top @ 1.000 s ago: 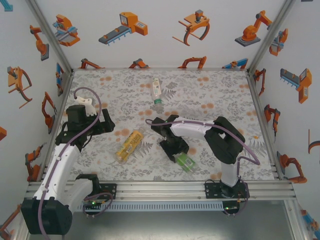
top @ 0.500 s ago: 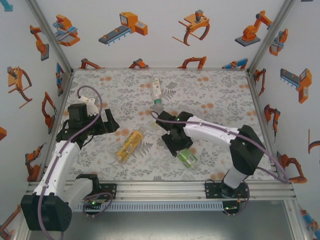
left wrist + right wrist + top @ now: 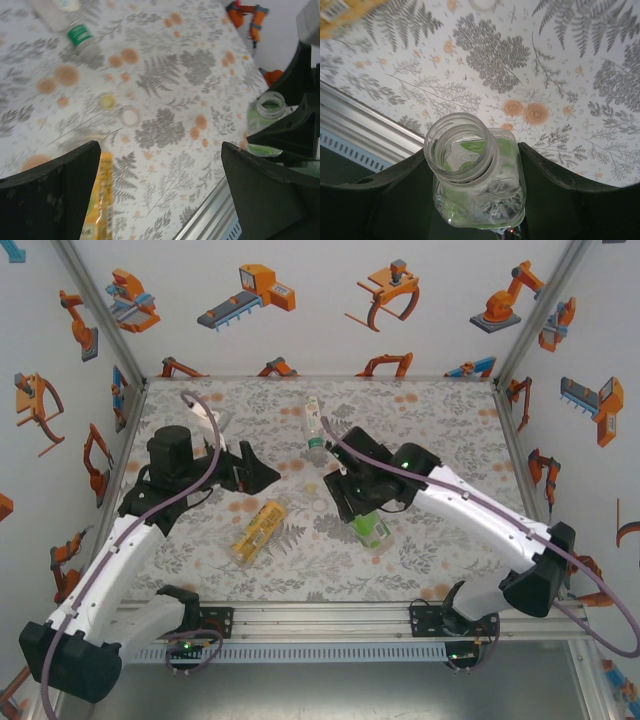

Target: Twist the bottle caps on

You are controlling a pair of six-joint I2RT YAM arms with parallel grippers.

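Entry: bottle hand-over step, squat green bottle (image 3: pixel 480 197). Location: near-centre of the patterned table (image 3: pixel 450 430), tilted in the right gripper (image 3: pixel 367 517), whose jaws are closed part-way on the bottle's sides. The neck is open and uncapped; its base is clear of the table. Companion items: a pale-yellow cap (image 3: pixel 107 101) and a whitish cap (image 3: pixel 130 116) lie loose and just beside each other on the table, between the clear bottle (image 3: pixel 314 423) lying down farther back and the orange-yellow bottle (image 3: pixel 258 530) lying nearer the rail. Left gripper (image 3: pixel 258 468): jaws at full spread and holding nothing, hanging above the table with both caps ahead of it. Arm poses: the left arm stretches forward and inward from its base with the wrist tipped down; the right arm reaches across toward the middle, elbow out to the right, wrist looking down into the bottle's neck. Handling note, as judgement: the step in hand looks like bringing the bottle to the left gripper. You do well to hold the bottle steady until the left jaws have closed on it, then pick whichever cap suits that wide neck, and lower the right jaws squarely over its rim so it lifts flat. Seat it level on the thread before you turn; a tilted start is likely to cross-thread or flick the cap away.
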